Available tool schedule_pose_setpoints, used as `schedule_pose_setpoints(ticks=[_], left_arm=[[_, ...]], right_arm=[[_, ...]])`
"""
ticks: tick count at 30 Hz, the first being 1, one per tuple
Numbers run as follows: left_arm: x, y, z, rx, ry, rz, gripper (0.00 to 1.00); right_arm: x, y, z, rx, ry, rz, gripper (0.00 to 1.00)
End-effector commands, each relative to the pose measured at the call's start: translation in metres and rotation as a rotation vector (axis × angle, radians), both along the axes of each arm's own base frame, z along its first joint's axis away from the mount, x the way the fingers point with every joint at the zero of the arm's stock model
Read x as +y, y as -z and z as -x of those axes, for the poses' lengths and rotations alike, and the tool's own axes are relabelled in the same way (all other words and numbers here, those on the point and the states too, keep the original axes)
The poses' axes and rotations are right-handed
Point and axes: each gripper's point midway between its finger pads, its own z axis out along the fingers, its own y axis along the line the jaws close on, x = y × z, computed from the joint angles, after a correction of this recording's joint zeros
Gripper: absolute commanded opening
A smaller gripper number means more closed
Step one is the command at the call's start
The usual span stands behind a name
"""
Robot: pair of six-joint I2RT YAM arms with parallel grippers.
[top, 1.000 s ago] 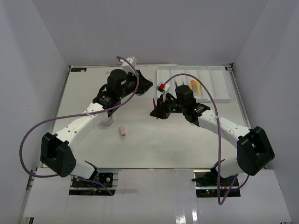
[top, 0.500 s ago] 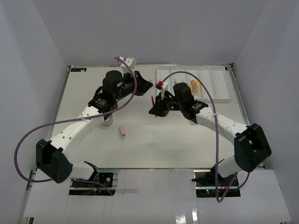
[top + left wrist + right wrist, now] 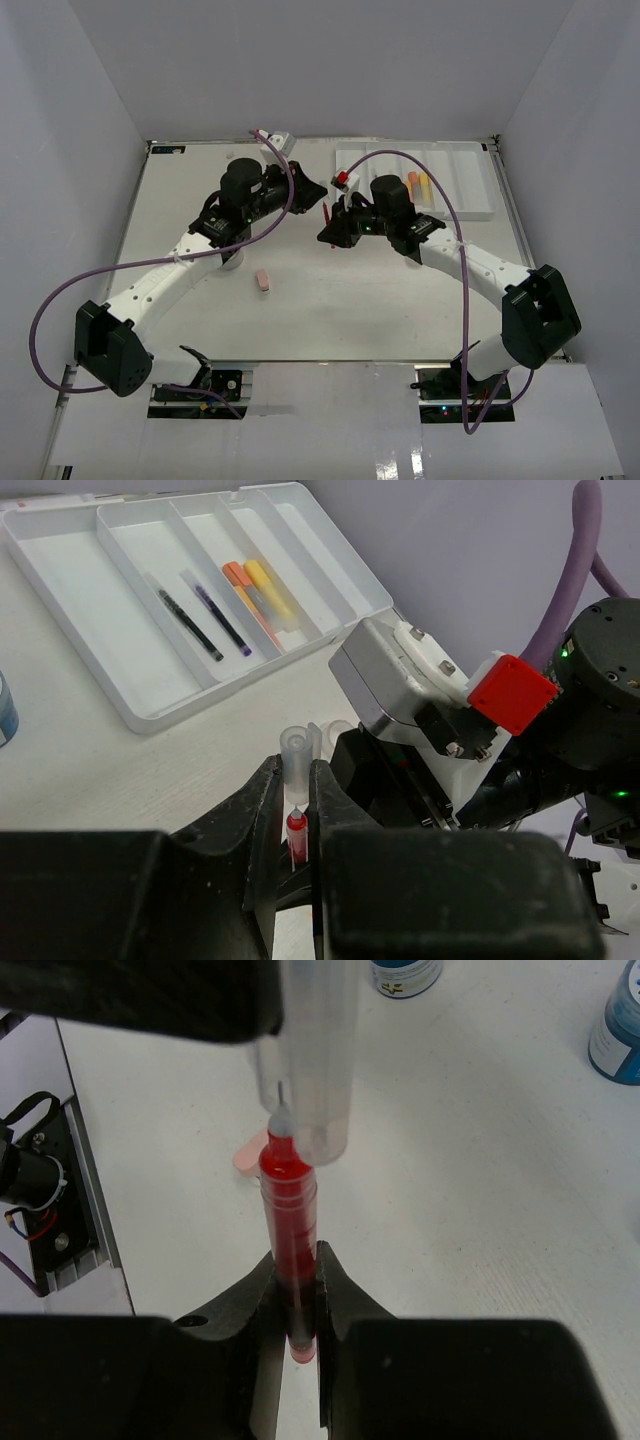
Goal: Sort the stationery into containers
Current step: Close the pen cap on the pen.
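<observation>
Tray point(image 3: 150, 695): white, divided into long compartments; upper left of the left wrist view, upper right of the tabletop point(image 3: 350, 300) in the top view.
Tray contents: black pen point(image 3: 188, 612) and dark purple pen point(image 3: 222, 615) side by side; orange marker point(image 3: 240, 577) and yellow marker point(image 3: 270, 588) in the compartment to their right.
Loose items: pink eraser point(image 3: 263, 281) on open tabletop, lower left of the meeting arms; two blue jars point(image 3: 405, 975) point(image 3: 620, 1020) at the top edge of the right wrist view.
Obstruction: the right arm's wrist housing with its red block point(image 3: 512, 693) fills the right half of the left wrist view, just behind the cap. In the top view the right fingers cover part of the pen.
Red pen point(image 3: 290, 1230): centre of the tabletop, raised, upright; translucent red barrel with a grey tip.
Right fingers point(image 3: 255, 1295): narrow, clamped on the pen's lower barrel.
Clear cap point(image 3: 310, 1060): frosted tube, its mouth at the pen tip; whether it is seated cannot be told.
Left fingers point(image 3: 262, 810): narrow, pinching the cap.
</observation>
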Motion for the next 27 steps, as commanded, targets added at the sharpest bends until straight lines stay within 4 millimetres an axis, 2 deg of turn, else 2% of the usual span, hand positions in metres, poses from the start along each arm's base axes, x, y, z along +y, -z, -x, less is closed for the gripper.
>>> schedule_pose_setpoints(ticks=[1, 12, 20, 21, 27], left_arm=[[0.004, -0.029, 0.015, -0.078, 0.028, 0.038, 0.04], [0.01, -0.029, 0.015, -0.097, 0.002, 0.034, 0.04], [0.01, -0.019, 0.013, -0.076, -0.008, 0.023, 0.04], [0.008, -0.026, 0.012, -0.101, -0.005, 0.04, 0.04], [0.008, -0.025, 0.012, -0.106, 0.002, 0.038, 0.04]], right_arm=[[0.004, -0.029, -0.008, -0.074, -0.002, -0.043, 0.08], [0.001, -0.03, -0.005, -0.076, 0.003, -0.044, 0.08], [0.002, -0.036, -0.002, -0.078, -0.011, -0.057, 0.08], [0.002, -0.036, -0.002, -0.078, -0.01, -0.059, 0.08], [0.002, -0.037, -0.003, -0.079, -0.007, -0.061, 0.08]])
